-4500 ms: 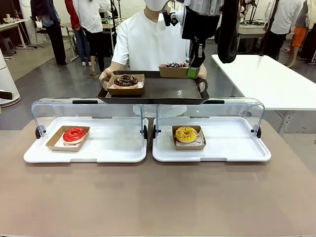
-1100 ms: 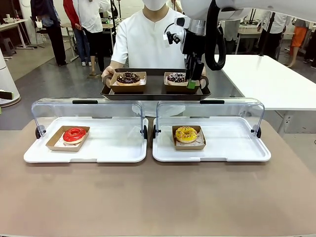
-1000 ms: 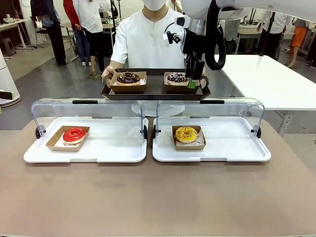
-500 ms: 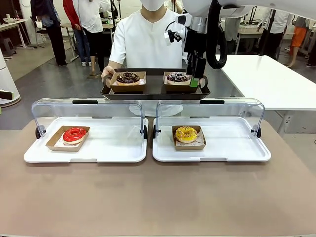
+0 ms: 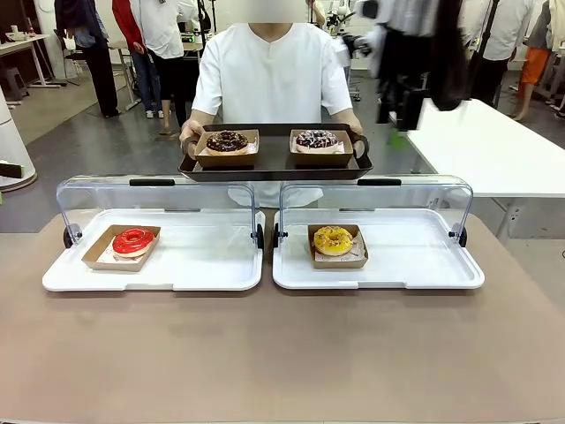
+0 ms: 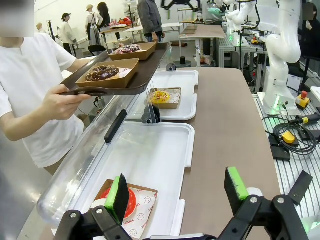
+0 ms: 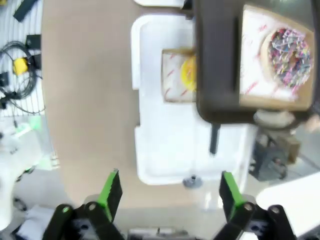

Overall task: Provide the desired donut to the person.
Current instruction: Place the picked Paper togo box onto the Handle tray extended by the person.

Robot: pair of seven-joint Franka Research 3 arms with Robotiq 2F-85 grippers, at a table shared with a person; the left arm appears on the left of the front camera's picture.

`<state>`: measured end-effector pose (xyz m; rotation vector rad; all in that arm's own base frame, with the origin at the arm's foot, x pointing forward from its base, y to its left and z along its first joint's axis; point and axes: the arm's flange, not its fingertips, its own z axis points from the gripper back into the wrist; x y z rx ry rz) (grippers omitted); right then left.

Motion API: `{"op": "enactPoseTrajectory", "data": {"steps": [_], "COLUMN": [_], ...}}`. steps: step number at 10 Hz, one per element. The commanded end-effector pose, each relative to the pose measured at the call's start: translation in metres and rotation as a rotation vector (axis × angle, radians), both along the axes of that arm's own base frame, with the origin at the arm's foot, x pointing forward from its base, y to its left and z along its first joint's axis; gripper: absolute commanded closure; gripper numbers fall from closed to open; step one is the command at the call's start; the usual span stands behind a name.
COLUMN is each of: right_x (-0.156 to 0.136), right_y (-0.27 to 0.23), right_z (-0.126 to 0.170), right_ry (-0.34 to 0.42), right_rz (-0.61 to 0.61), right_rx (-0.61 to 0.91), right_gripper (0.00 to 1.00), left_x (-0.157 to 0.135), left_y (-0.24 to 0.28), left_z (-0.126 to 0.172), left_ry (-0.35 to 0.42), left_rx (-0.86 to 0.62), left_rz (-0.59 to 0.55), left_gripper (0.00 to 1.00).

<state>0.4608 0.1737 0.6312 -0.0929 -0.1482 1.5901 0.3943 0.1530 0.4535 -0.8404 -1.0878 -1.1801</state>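
I see the person [image 5: 274, 66] standing across the counter [image 5: 282, 353], holding a dark tray [image 5: 275, 164] level above the two clear lids. On it sit a chocolate donut [image 5: 227, 140] in its paper boat on my left and a sprinkled donut [image 5: 316, 139] in its boat on my right, both resting free. My right claw [image 5: 399, 110] hangs blurred off the tray's right end, above the white side table [image 5: 494, 146]; from its wrist camera the green pads [image 7: 111, 192] stand wide apart with nothing between them, and the tray's corner with the sprinkled donut lies well beyond them. My left claw [image 6: 177, 192] is also spread wide and bare, raised off the left end of the left white tray [image 6: 150, 160] with the red donut [image 6: 131, 200]. A yellow donut [image 5: 333, 239] sits in the right white tray [image 5: 415, 256]. The raised clear lids [image 5: 159, 190] stand between the counter trays and the person. Bystanders [image 5: 132, 44] stand farther back.
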Motion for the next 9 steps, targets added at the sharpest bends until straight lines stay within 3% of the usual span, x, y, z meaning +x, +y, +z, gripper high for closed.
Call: {"op": "enactPoseTrajectory", "data": {"steps": [1,4,6,7,8,9], "right_x": [-0.047,-0.069,-0.064,-0.056,-0.069,-0.069], "right_y": [-0.062,-0.12,-0.134,-0.135,-0.14,-0.14], "right_z": [-0.026,-0.048,-0.062,-0.065,-0.054,-0.054], "right_ry": [-0.026,-0.047,-0.049,-0.09,-0.031,-0.031], "right_rz": [-0.013,-0.081,-0.113,-0.123,-0.12,-0.12], "right_rx": [0.043,0.108,0.119,0.092,0.091,0.091], "right_gripper": [0.0,0.0,0.0,0.0,0.0,0.0], "left_x": [-0.002,-0.002,-0.002,-0.002,-0.002,-0.002], "left_y": [0.001,0.001,0.001,0.001,0.001,0.001], "left_z": [0.001,0.001,0.001,0.001,0.001,0.001], "left_ry": [-0.01,-0.01,-0.01,-0.01,-0.01,-0.01], "left_rx": [-0.009,-0.009,-0.009,-0.009,-0.009,-0.009], "left_rz": [-0.001,-0.001,-0.001,-0.001,-0.001,-0.001], "left_gripper": [0.0,0.0,0.0,0.0,0.0,0.0]}}
